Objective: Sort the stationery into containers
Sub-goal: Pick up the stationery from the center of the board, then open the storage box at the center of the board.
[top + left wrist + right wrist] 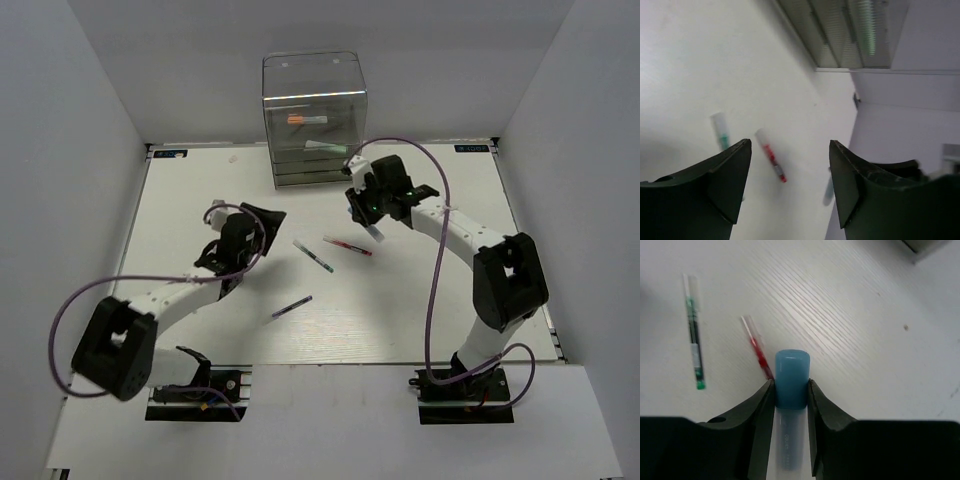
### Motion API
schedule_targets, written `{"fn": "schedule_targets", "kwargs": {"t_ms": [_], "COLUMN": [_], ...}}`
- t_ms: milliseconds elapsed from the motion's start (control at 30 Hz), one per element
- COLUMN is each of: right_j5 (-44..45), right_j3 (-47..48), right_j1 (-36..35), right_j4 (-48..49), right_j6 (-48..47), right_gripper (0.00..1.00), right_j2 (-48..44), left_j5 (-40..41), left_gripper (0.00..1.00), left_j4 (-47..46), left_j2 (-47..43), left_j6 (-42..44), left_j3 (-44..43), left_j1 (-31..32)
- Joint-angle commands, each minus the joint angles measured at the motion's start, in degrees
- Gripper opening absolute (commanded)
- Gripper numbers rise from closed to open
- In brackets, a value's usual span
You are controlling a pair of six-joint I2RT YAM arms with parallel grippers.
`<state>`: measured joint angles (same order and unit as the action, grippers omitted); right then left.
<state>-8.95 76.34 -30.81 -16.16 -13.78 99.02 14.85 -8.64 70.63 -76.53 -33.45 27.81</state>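
1. The right gripper (790, 390) was shut firmly on a short pale marker with a light-blue cap (792, 375). The cap stuck out past the fingertips, and the pale body ran back between the fingers.
2. Just beyond the cap, slightly to its left, a thin red pen with a clear end (755, 342) lay on the white wood-grain table (865, 330). Further to the left lay a thin dark pen with green ends (694, 340).
3. Well ahead of this gripper stood the tall clear plastic box of stacked drawers (313, 120). An orange-capped marker (303, 120) and a green-capped marker (330, 147) were already inside it.
4. The left gripper (790, 145) was spread wide and held nothing. It hovered over the table with the same two pens in front of its fingers.
5. A thin dark pen with a purple tint (291, 307) lay behind the left gripper, toward the arm bases.
6. What could go wrong, in my judgement:
   - The fingers seemed to hold the marker near the joint of cap and body, so it could swing or slide in the grip.
   - The drawers looked shallow, so a tilted marker could hit a drawer edge and drop outside.
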Motion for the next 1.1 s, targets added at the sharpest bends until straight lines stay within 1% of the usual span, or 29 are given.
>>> {"fn": "schedule_targets", "kwargs": {"t_ms": [0, 33, 67, 133, 167, 200, 233, 267, 300, 367, 400, 433, 600, 767, 933, 1067], "right_j5": [1.48, 1.65, 1.74, 1.66, 1.66, 1.57, 1.57, 1.31, 1.13, 0.52, 0.34, 0.16, -1.15, -1.68, -1.86, -1.95], "right_j3": [-2.33, -3.9, -4.96, -6.8, -7.25, -7.51, -8.47, -8.92, -9.18, -9.98, -10.33, -10.5, -11.3, -12.7, -13.49, -13.58], "right_j1": [3.02, 3.47, 5.04, 5.93, 6.8, 7.68, 7.87, 8.65, 9.35, 9.98, 10.5, 10.85, 11.56, 11.74, 12.08, 12.0], "right_j4": [4.65, 5.35, 5.53, 5.97, 6.23, 6.41, 6.84, 7.11, 7.28, 7.64, 7.9, 8.08, 8.96, 10.01, 10.71, 10.98], "right_j6": [-1.07, -0.99, -1.07, -0.9, -0.72, -0.46, -0.28, -0.28, -0.19, 0.07, -0.02, -0.02, 0.42, 0.95, 1.3, 1.65], "right_gripper": [0.0, 0.0, 0.0, 0.0, 0.0, 0.0, 0.0, 0.0, 0.0, 0.0, 0.0, 0.0, 0.0, 0.0, 0.0, 0.0], "right_j2": [-5.85, -7.16, -7.61, -8.58, -9.19, -9.37, -9.9, -10.34, -10.6, -11.31, -11.4, -11.74, -11.75, -11.75, -11.75, -11.84], "left_j5": [-2.46, -2.46, -2.46, -2.99, -3.6, -3.6, -4.21, -4.22, -4.22, -2.82, -2.81, -2.11, -1.58, -1.05, 0.52, 1.06], "left_gripper": [0.72, 0.69, 0.61, 0.53, 0.48, 0.46, 0.44, 0.42, 0.42, 0.42, 0.42, 0.42, 0.44, 0.45, 0.47, 0.47], "left_j4": [-16.82, -20.67, -22.19, -26.48, -28.25, -30.27, -35.42, -38.09, -40.9, -47.48, -48.82, -49.44, -46.38, -45.85, -42.43, -39.7], "left_j2": [6.78, 8.89, 13.09, 17.15, 19.26, 23.37, 25.5, 27.61, 31.63, 35.43, 37.11, 39.91, 45.29, 47.58, 48.81, 49.43], "left_j6": [1.39, 1.39, 1.39, 1.39, 1.39, 1.39, 0.78, -0.1, -0.63, -2.73, -2.75, -3.53, -3.54, -3.01, -1.69, 0.06], "left_j3": [-6.09, -7.06, -9.24, -12.93, -14.0, -14.97, -16.63, -17.34, -18.48, -19.89, -21.72, -22.96, -31.66, -34.49, -37.12, -39.4], "left_j1": [-0.3, -0.3, -0.83, -0.83, -1.35, -1.36, -1.36, -1.36, -1.36, -1.36, -1.36, -1.36, -1.36, -1.36, -1.36, -1.36]}}
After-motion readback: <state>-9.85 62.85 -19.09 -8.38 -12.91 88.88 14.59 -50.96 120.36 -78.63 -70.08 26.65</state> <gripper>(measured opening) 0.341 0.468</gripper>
